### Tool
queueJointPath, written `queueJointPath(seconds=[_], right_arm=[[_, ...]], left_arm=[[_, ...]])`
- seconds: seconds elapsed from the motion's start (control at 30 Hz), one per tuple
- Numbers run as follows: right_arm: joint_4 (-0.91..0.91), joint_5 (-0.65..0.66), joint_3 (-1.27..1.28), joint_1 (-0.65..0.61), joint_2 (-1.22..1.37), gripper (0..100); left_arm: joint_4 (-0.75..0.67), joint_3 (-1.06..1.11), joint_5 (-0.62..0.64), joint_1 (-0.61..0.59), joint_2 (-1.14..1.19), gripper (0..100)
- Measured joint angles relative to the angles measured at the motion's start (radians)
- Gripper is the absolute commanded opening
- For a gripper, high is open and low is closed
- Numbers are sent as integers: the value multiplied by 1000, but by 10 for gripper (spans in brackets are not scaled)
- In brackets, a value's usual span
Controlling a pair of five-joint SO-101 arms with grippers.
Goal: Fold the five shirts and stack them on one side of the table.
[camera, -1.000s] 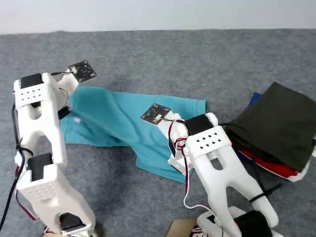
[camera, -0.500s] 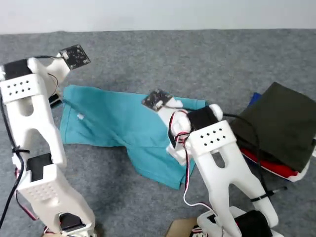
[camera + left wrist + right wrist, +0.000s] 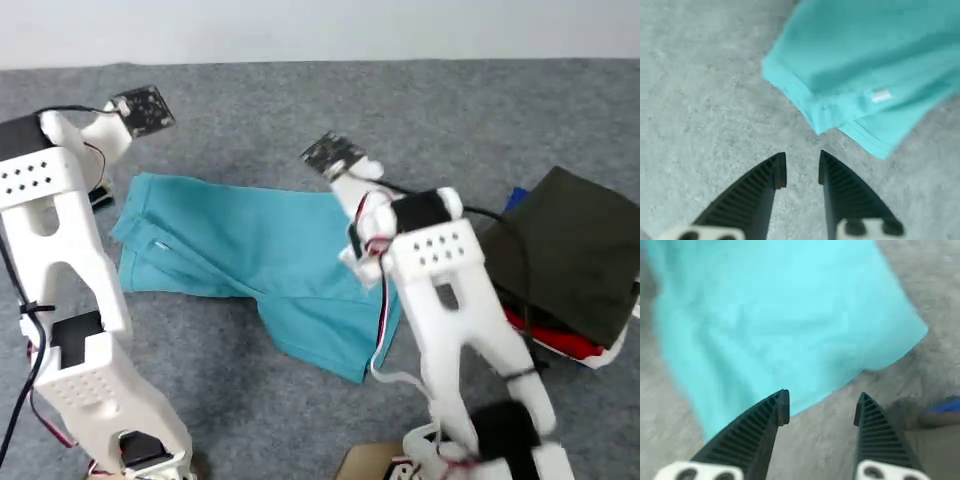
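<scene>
Lying rumpled on grey felt, teal shirt [image 3: 260,262] half-folded.

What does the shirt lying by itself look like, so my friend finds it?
On the grey table, a pile of shirts sits at one side, a dark olive shirt on top. Apart from that pile, mid-table, lies the teal shirt, loosely spread. It alone is bright teal and unstacked.

Illumination is bright, even and diffuse from above; shadows are soft and short, lying on the table [image 3: 250,100] beside the left arm [image 3: 60,230], under the shirt [image 3: 250,250] hem and against the stack [image 3: 570,250].
</scene>
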Motion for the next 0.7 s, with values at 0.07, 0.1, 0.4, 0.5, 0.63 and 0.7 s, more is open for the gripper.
queueJointPath(seconds=[0.07, 0.1, 0.4, 0.5, 0.63, 0.7], right_arm=[[-81, -3, -2, 37, 86, 136], [-117, -3, -15, 48, 132, 102], [-206, -3, -313, 141, 577, 14], [-170, -3, -459, 163, 707, 14], [-124, 21, -684, 175, 855, 13], [-101, 48, -799, 175, 924, 13]], left_arm=[[-57, 15, 77, 0, 14, 67], [-75, 18, 117, 0, 17, 49], [-98, 21, 331, 0, 17, 9], [-98, 21, 362, 0, 17, 9], [-98, 21, 385, 0, 17, 9], [-98, 21, 388, 0, 17, 9]])
